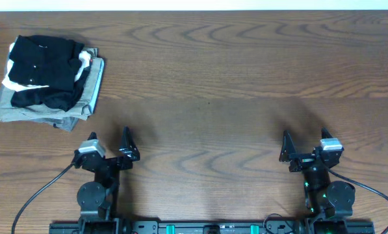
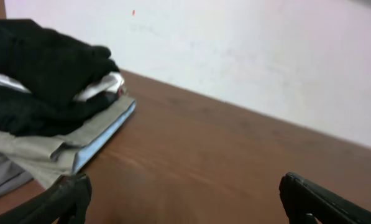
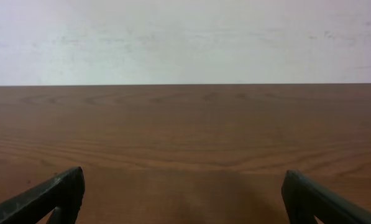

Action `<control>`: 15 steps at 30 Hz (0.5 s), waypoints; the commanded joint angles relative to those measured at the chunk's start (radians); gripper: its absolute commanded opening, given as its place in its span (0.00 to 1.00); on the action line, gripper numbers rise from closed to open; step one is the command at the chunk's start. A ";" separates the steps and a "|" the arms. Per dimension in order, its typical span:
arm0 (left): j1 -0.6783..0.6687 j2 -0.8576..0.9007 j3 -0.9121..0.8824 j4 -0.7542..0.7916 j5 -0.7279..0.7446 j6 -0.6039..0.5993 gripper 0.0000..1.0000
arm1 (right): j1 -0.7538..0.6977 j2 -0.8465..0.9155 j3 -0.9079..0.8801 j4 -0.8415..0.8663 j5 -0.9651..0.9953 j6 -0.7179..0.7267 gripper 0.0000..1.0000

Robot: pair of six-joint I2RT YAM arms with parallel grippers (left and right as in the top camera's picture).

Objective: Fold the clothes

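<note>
Soft matt black cloth T-shirt [image 1: 41, 65], smooth wood-grain table [image 1: 232, 84], matt grey fabric garments [image 1: 25, 112]

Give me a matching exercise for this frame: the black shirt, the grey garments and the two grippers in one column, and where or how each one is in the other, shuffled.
Things
1. black shirt
2. grey garments
3. left gripper
4. right gripper

Place or state
A. fingers open, only table in its wrist view
B. crumpled on top of the stack
C. fingers open, stack in its wrist view
D. bottom of the stack

Pairs: 1-B, 2-D, 3-C, 4-A
</note>
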 commanded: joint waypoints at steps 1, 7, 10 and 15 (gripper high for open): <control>0.006 -0.008 -0.007 0.001 -0.015 0.083 0.98 | -0.006 -0.007 -0.003 -0.003 0.007 -0.013 0.99; 0.029 -0.008 -0.007 -0.080 -0.004 0.099 0.98 | -0.006 -0.007 -0.003 -0.003 0.007 -0.013 0.99; 0.030 -0.008 -0.007 -0.080 -0.008 0.121 0.98 | -0.006 -0.007 -0.003 -0.003 0.006 -0.013 0.99; 0.050 -0.008 -0.007 -0.080 -0.008 0.121 0.98 | -0.006 -0.007 -0.003 -0.003 0.006 -0.013 0.99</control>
